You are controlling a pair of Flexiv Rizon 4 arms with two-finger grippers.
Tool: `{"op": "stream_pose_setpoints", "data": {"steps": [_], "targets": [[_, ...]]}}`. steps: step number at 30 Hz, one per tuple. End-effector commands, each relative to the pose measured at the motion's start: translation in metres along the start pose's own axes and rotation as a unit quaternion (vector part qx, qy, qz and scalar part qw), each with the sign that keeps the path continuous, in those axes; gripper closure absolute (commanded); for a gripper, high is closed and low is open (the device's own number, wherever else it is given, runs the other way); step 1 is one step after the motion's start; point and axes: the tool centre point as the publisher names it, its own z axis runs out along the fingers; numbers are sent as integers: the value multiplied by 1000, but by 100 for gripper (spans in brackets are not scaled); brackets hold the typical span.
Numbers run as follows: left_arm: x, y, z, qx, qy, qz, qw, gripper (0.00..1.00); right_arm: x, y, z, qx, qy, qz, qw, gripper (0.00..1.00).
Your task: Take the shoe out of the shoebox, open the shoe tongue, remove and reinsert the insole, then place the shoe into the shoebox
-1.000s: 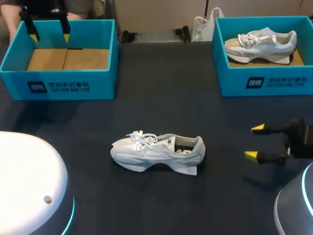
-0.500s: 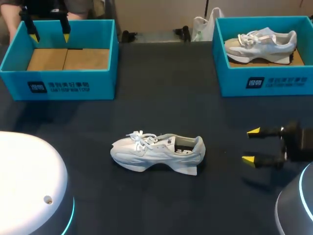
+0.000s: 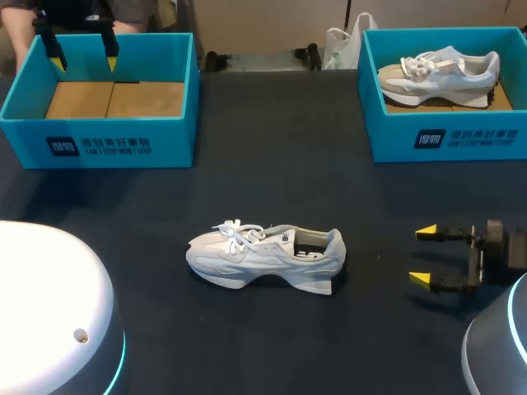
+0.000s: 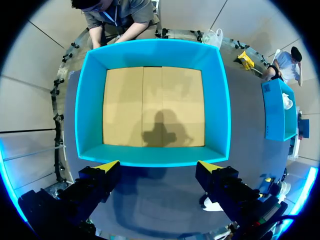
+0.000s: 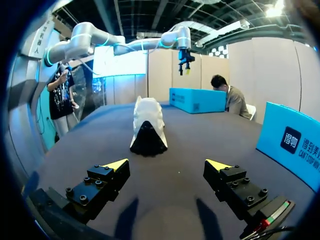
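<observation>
In the head view, the white lace-up sneaker (image 3: 263,257) lies on its sole just below the middle of the frame on the dark table (image 3: 272,164), toe to the left and heel to the right, outside both boxes. The right gripper (image 3: 422,256) sits at the lower right, well apart from the heel, its yellow tips spread wide and holding nothing. At the upper left, the left gripper (image 3: 82,51) hangs over the empty teal cardboard shoebox (image 3: 99,146), also spread wide. A second teal shoebox (image 3: 449,140) at the upper right holds a grey-and-white sneaker (image 3: 440,74).

In the left wrist view, the left gripper (image 4: 159,167) is wide open over the shoebox's near wall, with only the bare brown floor beneath it.

In the right wrist view, the sneaker (image 5: 147,127) stands ahead of the wide-open right gripper (image 5: 167,164), heel toward it.

The sneaker is probably light, with a soft upper that gives under pressure. The heel collar and the sole's sides look like the firmest places to pinch. The tongue is likely thin and floppy under loose laces.
</observation>
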Motion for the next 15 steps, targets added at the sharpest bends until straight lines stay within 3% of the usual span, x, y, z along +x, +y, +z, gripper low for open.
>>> {"op": "stream_pose_setpoints", "data": {"steps": [1, 15], "targets": [[0, 0, -1, 0, 0, 0, 1000, 0, 7, -3, 6, -2, -3, 2, 1000, 0], [0, 0, -1, 0, 0, 0, 1000, 0, 29, -1, 36, -22, -20, -5, 1000, 0]]}}
